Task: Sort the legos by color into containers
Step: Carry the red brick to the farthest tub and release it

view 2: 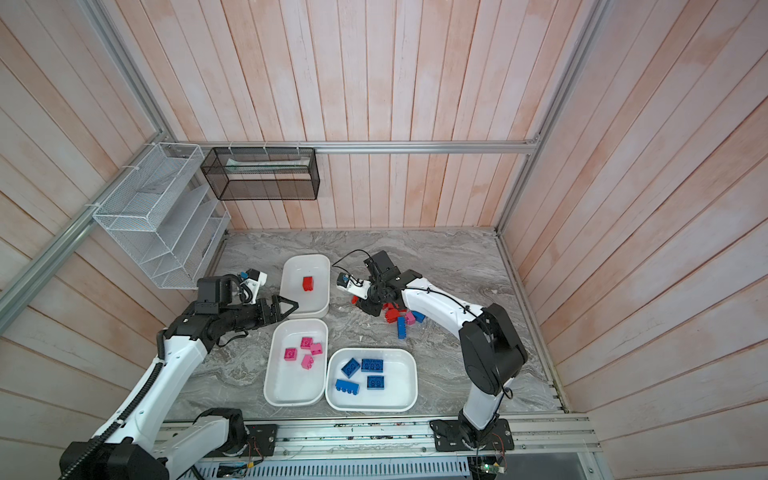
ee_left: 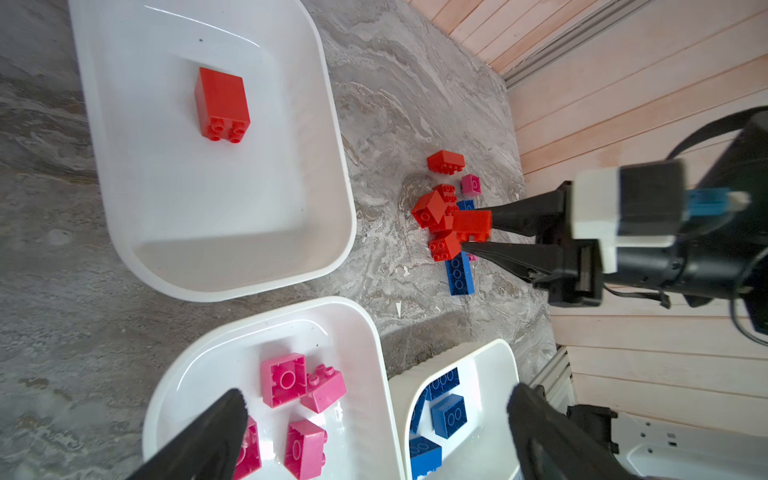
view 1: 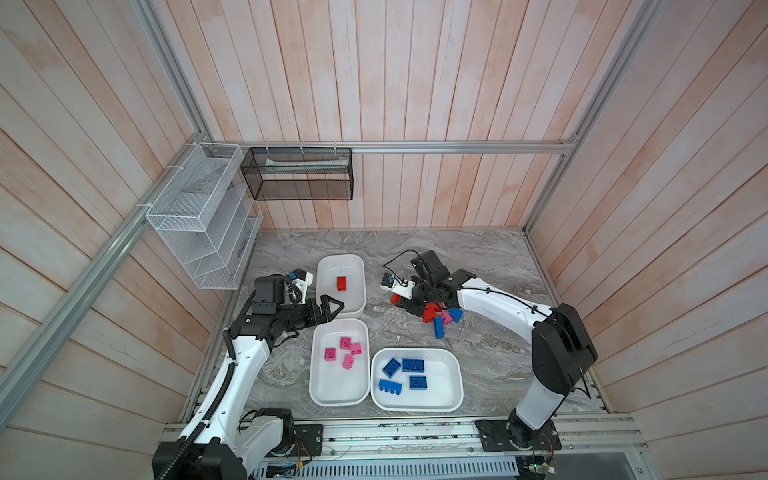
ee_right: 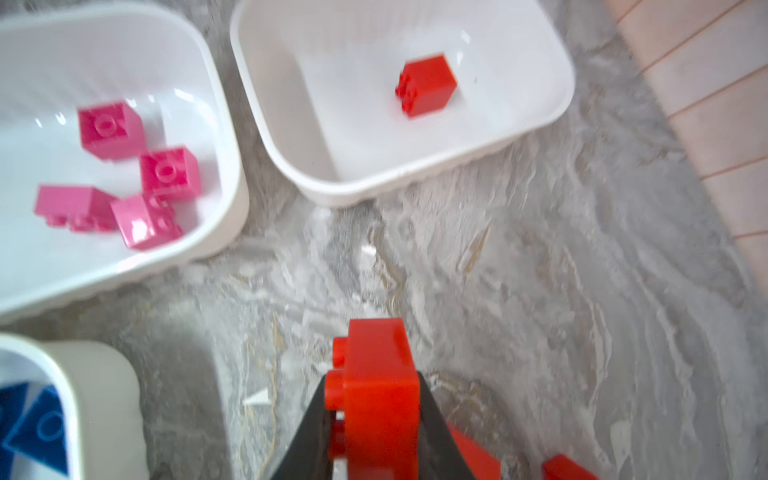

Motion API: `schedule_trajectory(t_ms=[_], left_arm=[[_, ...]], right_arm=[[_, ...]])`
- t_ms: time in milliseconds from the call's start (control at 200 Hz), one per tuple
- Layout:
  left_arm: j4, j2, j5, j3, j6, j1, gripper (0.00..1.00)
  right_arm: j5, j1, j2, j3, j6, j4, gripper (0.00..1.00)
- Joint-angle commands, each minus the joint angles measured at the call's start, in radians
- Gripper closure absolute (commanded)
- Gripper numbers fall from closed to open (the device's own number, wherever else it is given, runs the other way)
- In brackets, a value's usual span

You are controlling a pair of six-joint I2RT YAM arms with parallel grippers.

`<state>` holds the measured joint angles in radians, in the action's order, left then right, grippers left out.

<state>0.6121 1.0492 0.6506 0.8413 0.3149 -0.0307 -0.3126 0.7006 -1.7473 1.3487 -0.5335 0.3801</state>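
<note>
Clamped on a red brick point(ee_right: 380, 399) from the loose pile point(view 1: 440, 318) right of centre, the right gripper point(ee_left: 478, 237) is already lifted with its arm bent over the table point(view 1: 490, 266), while the left gripper point(view 1: 332, 309) hangs wide apart and holds nothing over the gap between the far tub point(view 1: 322, 266) and the near-left tub point(view 1: 318, 386). One red brick point(view 1: 341, 283) lies in the far tub, four pink bricks point(view 1: 345, 353) in the near-left tub and four blue bricks point(view 1: 405, 374) in the near-right tub point(view 1: 453, 386). Bare marble lies open between pile and tubs.
</note>
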Motion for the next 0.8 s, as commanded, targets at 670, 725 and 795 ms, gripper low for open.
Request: schedule_trajectory(t_ms=[670,725,795], left_arm=[[0.025,-0.037,-0.041,0.02,0.002,0.032,0.0],[0.025,-0.038,-0.04,0.018,0.001,0.031,0.0],[0.026,-0.035,-0.039,0.017,-0.003,0.034,0.0]], right_arm=[[0.166,0.108,-0.59,0.655,0.12,0.017,0.71],[0.176,0.109,-0.608,0.679,0.109,0.031,0.66],[0.189,0.11,-0.612,0.696,0.105,0.039,0.59]])
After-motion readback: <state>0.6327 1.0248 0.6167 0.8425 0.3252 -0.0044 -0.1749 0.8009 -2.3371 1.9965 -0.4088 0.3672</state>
